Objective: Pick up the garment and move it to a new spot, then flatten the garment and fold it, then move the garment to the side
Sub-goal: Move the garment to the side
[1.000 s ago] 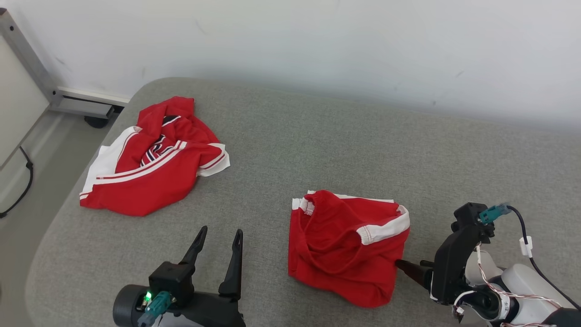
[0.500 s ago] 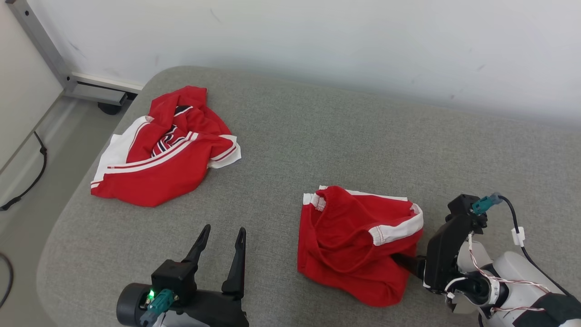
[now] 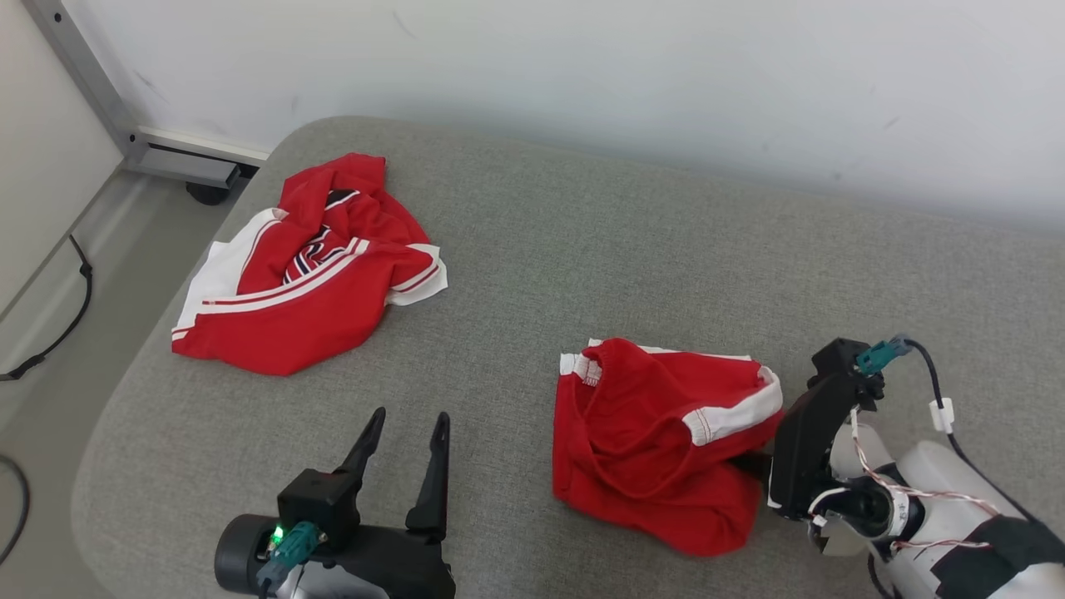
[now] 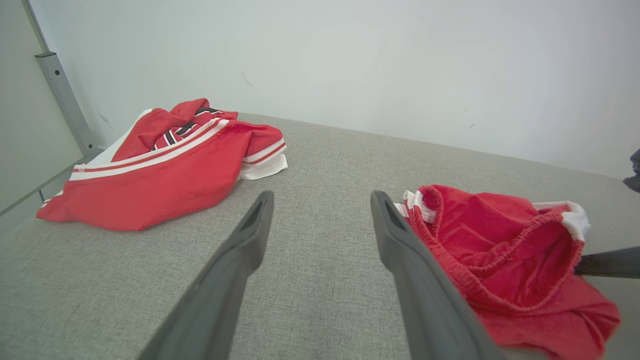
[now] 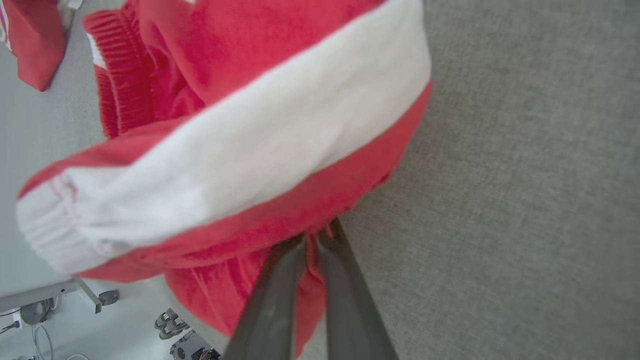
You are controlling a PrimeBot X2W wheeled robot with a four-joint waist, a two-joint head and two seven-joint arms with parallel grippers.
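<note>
Right gripper [image 5: 317, 235]: the two fingers are pressed together and pinch a fold of red cloth at the edge of the red shorts [image 5: 250, 125], just under their white band. In the head view this gripper sits at the lower right of the frame, and its fingertips are hidden under the right edge of the shorts.

I see the shorts crumpled at the lower centre-right of the head view, with the elastic waistband toward the upper left of the heap. They lie on the grey padded surface [image 3: 582, 249].

Left gripper [image 3: 409, 416]: lower left of the frame, fingers spread wide with nothing between them. I cannot tell whether it touches the surface.

Open room: a broad bare stretch of grey runs from the shorts up to the far edge, which meets the wall [image 3: 582, 66] along the top and upper right of the frame. There is also a bare strip between the two grippers.

A red jersey [image 3: 308, 283] lies bunched at the upper left, well apart from the shorts, and its white hem reaches the surface's left edge. Past that edge are the floor [image 3: 50, 391], a black cable [image 3: 71, 312] and a metal post [image 3: 79, 83].
</note>
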